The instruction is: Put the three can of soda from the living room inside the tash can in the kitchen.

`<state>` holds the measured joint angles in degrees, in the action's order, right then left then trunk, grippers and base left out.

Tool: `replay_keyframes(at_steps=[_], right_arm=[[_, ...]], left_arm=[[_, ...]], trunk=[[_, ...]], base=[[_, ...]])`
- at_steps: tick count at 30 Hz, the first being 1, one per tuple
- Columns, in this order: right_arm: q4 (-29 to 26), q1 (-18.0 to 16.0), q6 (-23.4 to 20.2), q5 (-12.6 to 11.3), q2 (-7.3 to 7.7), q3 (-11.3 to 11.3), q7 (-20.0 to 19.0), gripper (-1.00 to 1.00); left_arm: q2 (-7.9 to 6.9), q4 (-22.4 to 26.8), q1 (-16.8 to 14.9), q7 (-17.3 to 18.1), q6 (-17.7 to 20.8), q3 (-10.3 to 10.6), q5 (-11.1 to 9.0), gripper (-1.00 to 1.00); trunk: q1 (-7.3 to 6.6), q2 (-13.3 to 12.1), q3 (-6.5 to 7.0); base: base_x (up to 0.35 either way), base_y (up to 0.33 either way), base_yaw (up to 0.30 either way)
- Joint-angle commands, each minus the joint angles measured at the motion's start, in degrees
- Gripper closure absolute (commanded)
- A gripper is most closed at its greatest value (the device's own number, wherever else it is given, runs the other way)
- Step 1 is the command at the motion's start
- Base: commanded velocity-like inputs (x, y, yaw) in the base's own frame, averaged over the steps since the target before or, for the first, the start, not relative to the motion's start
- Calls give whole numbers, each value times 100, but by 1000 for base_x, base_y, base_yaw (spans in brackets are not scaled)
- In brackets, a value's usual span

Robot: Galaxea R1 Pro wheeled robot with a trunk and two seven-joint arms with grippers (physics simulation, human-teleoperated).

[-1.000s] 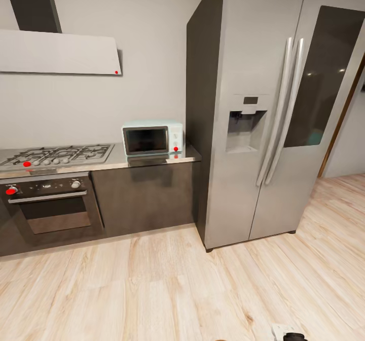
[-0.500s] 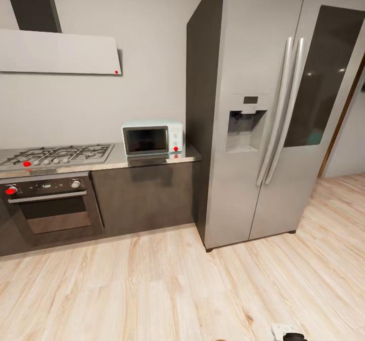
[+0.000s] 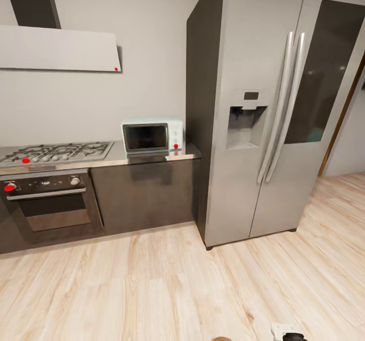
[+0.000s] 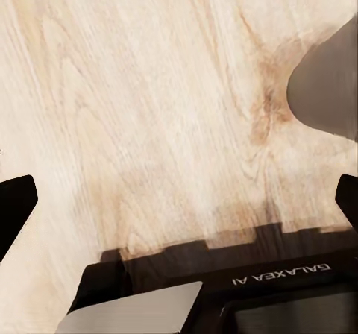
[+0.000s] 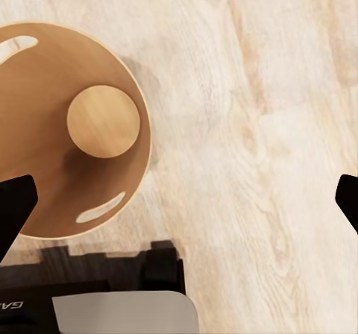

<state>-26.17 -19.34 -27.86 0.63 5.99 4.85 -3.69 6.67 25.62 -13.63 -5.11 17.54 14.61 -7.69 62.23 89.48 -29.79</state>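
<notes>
Camera nudged; seemingly spread fingers (image 5: 15,207) empty.

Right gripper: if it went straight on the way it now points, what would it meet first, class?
Probably the wood floor. The open right gripper points down at bare planks, with the tash can off to one side; depth is unclear.

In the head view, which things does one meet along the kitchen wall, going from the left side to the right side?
oven → gas hob → microwave → fridge → doorway edge
</notes>
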Motion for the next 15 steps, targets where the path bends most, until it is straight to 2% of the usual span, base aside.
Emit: replay_keyframes(at_steps=[1, 4, 8, 10, 15], right_arm=[[0, 0, 0, 2, 0, 0, 0, -100], [-1, -1, 0, 3, -1, -1, 0, -100], [0, 0, 0, 6, 3, -2, 0, -100], [-1, 0, 0, 7, 6, -2, 0, -100], [-2, 0, 0, 7, 8, -2, 0, -100]], left_arm=[[-4, 96, 1, 0, 42, -1, -2, -100], [-16, 414, 1, 1, 270, -10, -3, -100], [-28, 1223, 9, 6, 820, -28, -10, -100], [-32, 2059, 15, 9, 1395, -29, -12, -100], [-33, 3149, 17, 10, 2138, -28, -13, -100]], trunk=[[23, 42, -19], [89, 162, -73], [176, 322, -144], [220, 403, -180], [330, 603, -270]], base=[[0, 0, 0], [0, 0, 0], [0, 0, 0], [0, 0, 0], [0, 0, 0]])
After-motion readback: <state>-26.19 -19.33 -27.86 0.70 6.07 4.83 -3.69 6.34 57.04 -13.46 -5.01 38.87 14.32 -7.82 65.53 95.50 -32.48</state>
